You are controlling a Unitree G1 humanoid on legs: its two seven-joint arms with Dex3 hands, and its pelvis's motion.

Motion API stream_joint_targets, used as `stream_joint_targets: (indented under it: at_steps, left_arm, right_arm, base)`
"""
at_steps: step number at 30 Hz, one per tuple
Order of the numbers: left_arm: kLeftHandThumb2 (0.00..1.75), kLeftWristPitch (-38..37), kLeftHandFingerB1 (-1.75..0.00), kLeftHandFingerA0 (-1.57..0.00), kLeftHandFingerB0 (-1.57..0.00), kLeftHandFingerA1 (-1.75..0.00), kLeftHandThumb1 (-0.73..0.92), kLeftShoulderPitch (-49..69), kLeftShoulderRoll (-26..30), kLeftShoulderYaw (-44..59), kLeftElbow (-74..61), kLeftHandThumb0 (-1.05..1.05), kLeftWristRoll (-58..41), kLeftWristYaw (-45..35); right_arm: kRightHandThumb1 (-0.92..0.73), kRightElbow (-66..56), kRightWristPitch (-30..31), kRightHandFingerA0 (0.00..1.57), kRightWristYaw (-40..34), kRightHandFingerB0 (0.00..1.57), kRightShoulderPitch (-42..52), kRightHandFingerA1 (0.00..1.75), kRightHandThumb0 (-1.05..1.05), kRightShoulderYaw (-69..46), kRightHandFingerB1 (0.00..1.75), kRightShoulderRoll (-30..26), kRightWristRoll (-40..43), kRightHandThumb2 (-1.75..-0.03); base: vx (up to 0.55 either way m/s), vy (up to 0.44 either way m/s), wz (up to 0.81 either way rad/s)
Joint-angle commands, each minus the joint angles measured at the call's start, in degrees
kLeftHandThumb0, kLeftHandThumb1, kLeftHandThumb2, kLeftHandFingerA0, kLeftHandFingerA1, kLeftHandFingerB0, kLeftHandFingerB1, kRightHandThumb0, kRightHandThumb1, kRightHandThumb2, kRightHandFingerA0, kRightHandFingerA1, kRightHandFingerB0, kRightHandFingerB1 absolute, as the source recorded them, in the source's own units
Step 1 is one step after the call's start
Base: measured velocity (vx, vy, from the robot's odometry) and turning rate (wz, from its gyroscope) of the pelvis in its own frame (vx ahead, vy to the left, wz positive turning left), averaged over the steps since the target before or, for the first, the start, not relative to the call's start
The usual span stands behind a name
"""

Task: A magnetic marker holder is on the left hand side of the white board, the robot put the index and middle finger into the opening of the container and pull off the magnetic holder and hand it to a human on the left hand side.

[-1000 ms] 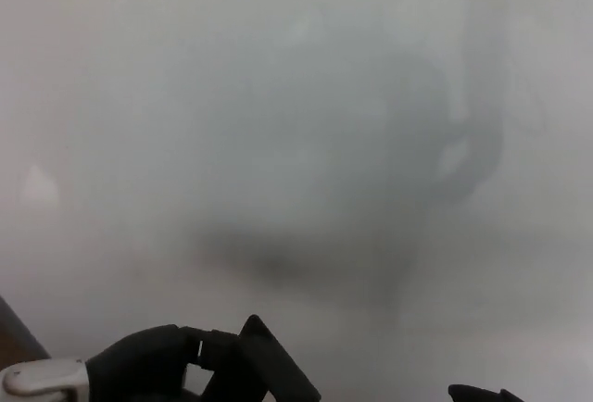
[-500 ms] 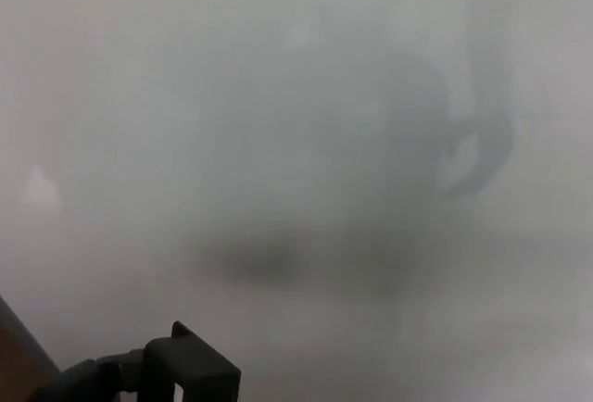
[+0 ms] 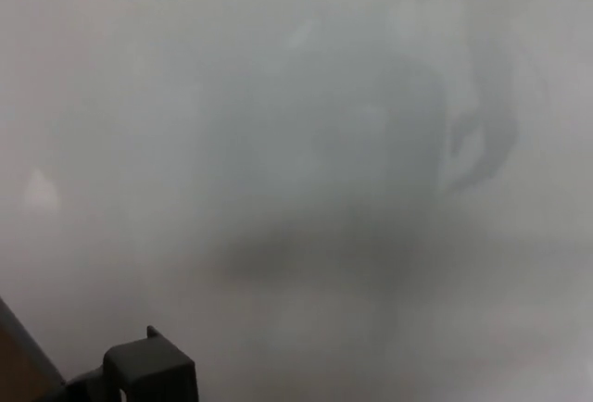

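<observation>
Across nearly the whole head view stretches the whiteboard (image 3: 278, 69) — a pale grey, glossy surface carrying only soft, blurred reflections, the darkest a smeared patch below and left of its centre and a curved dark shape further right. At the whiteboard's lower left corner, low against the picture's bottom edge, sits the magnetic marker holder (image 3: 148, 370), a black boxy container seen from above, its square top edge and one corner turned upward. It is cut off by the bottom of the picture, so its lower part is hidden. Just left of the holder and touching it, a small dark piece of the left hand (image 3: 82, 385) shows at the very edge. So little of the hand is in view that I cannot tell how its fingers stand, nor whether any of them reach into the holder's opening. Whether the holder touches the board or is clear of it cannot be told either. Left of the holder, a dark slanted edge — the whiteboard's frame (image 3: 23, 342) — crosses the corner, and beyond it lies a brown strip (image 3: 11, 379). The right hand does not show.
</observation>
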Motion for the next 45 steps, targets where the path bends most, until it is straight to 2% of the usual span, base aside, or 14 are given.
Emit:
stream_joint_targets:
  at_steps: [1, 5, 6, 15, 20, 22, 23, 27, 33, 34, 40, 43, 44, 45]
  left_arm:
    - [0.56, 13.47, -0.62, -1.11, -0.97, -1.11, 0.53, 5.14, -2.79, 5.09, -11.21, -0.29, -27.06, 2.34]
    - [0.55, 13.42, -0.59, -1.06, -0.89, -0.95, 0.53, 4.94, -4.45, 5.28, -12.0, -0.31, -32.29, 1.99]
    - [0.55, 13.28, -0.56, -1.03, -0.87, -0.9, 0.51, 5.65, -5.58, 5.4, -12.81, -0.32, -35.02, 2.87]
    - [0.58, 8.56, -0.69, -1.04, -0.89, -1.03, 0.59, 7.67, -9.55, 7.57, -17.49, -0.43, -42.84, 10.25]
    - [0.62, 8.84, -0.69, -0.96, -0.75, -0.92, 0.74, 2.68, -8.79, 9.08, -11.43, -0.42, -47.58, 8.01]
    - [0.62, 7.32, -0.73, -0.98, -0.74, -0.99, 0.74, 2.8, -10.13, 9.67, -11.37, -0.42, -48.5, 10.48]
    - [0.61, 7.38, -0.57, -0.96, -0.68, -1.08, 0.73, 3.69, -10.13, 9.8, -11.86, -0.44, -49.82, 13.4]
    - [0.62, 7.01, -0.48, -0.92, -0.55, -1.19, 0.73, 4.71, -10.28, 10.09, -12.22, -0.39, -53.57, 19.89]
    - [0.62, 5.12, -0.58, -0.97, -0.7, -1.3, 0.73, 5.06, -10.08, 9.73, -14.48, -0.4, -55.86, 27.29]
    - [0.62, 5.11, -0.56, -0.99, -0.69, -1.26, 0.73, 4.73, -10.19, 9.75, -14.0, -0.4, -55.37, 26.91]
    - [0.6, 5.68, -0.57, -1.04, -0.75, -1.18, 0.69, 5.09, -9.15, 9.31, -13.34, -0.42, -57.11, 29.53]
    - [0.61, 5.06, -0.65, -1.04, -0.85, -1.02, 0.72, 3.55, -8.93, 9.61, -12.39, -0.41, -55.72, 26.77]
    - [0.58, 5.16, -0.46, -0.89, -0.76, -0.64, 0.6, 3.32, -8.24, 9.65, -12.6, -0.44, -55.49, 27.39]
    - [0.58, 5.25, -0.46, -0.89, -0.76, -0.64, 0.6, 3.05, -7.34, 9.67, -12.88, -0.44, -55.32, 28.28]
  right_arm:
    - [-0.7, 1.82, -2.26, 0.75, 0.48, 0.62, 1.22, 0.49, -0.46, -2.89, 0.45, -1.4, 4.09, -0.61]
    - [-0.67, 2.44, -2.42, 0.76, 0.19, 0.6, 0.6, 0.51, -0.5, -3.44, 0.45, -1.29, 4.15, -0.62]
    - [-0.56, 2.11, -1.8, 0.71, 0.74, 0.5, 0.7, 0.69, -0.44, -3.88, 0.59, -0.93, 4.92, -0.97]
    - [-0.57, 1.92, -1.4, 0.7, 0.58, 0.49, 0.22, 0.68, -0.43, -4.01, 0.59, -0.82, 4.64, -0.97]
    - [-0.58, 2.05, -1.64, 0.69, 0.05, 0.5, -0.36, 0.68, -0.44, -3.67, 0.59, -0.93, 3.87, -0.98]
    - [-0.58, 2.15, -1.66, 0.7, 0.25, 0.51, -0.48, 0.68, -0.45, -3.75, 0.59, -0.89, 4.01, -0.97]
    - [-0.58, 2.13, -1.52, 0.7, 0.44, 0.51, -0.58, 0.68, -0.46, -3.86, 0.59, -0.79, 4.24, -0.97]
    - [-0.57, 1.75, -0.98, 0.7, 0.43, 0.5, -0.68, 0.68, -0.46, -3.8, 0.58, -0.64, 4.21, -0.97]
    - [-0.57, 1.64, -0.67, 0.69, 1.7, 0.49, -1.15, 0.68, -0.44, -4.13, 0.58, -0.64, 5.06, -0.98]
    - [-0.67, 1.63, -0.5, 0.74, 1.82, 0.59, -1.4, 0.5, -0.5, -4.22, 0.45, -0.64, 5.23, -0.63]
    - [-0.71, 1.67, -0.76, 0.76, 1.2, 0.63, -1.84, 0.48, -0.5, -3.96, 0.45, -0.81, 4.57, -0.61]
    - [-0.71, 1.44, -0.53, 0.77, 0.24, 0.63, -1.92, 0.48, -0.48, -3.67, 0.44, -0.97, 3.76, -0.62]
    - [-0.71, 1.25, -0.33, 0.77, -0.01, 0.64, -1.9, 0.48, -0.47, -3.64, 0.44, -0.96, 3.65, -0.61]
    - [-0.71, 1.02, -0.08, 0.77, -0.31, 0.64, -1.88, 0.48, -0.47, -3.62, 0.44, -0.94, 3.5, -0.61]
  base:
    - [0.0, 0.0, 0.0]
    - [0.0, 0.0, 0.0]
    - [0.0, 0.0, 0.0]
    - [0.0, 0.0, 0.0]
    - [0.0, 0.0, 0.0]
    - [0.0, 0.0, 0.0]
    - [0.0, 0.0, 0.0]
    - [0.0, 0.0, 0.0]
    - [0.0, 0.0, 0.0]
    - [0.0, 0.0, 0.0]
    - [0.0, 0.0, 0.0]
    - [0.0, 0.0, 0.0]
    - [0.0, 0.0, 0.0]
    - [0.0, 0.0, 0.0]
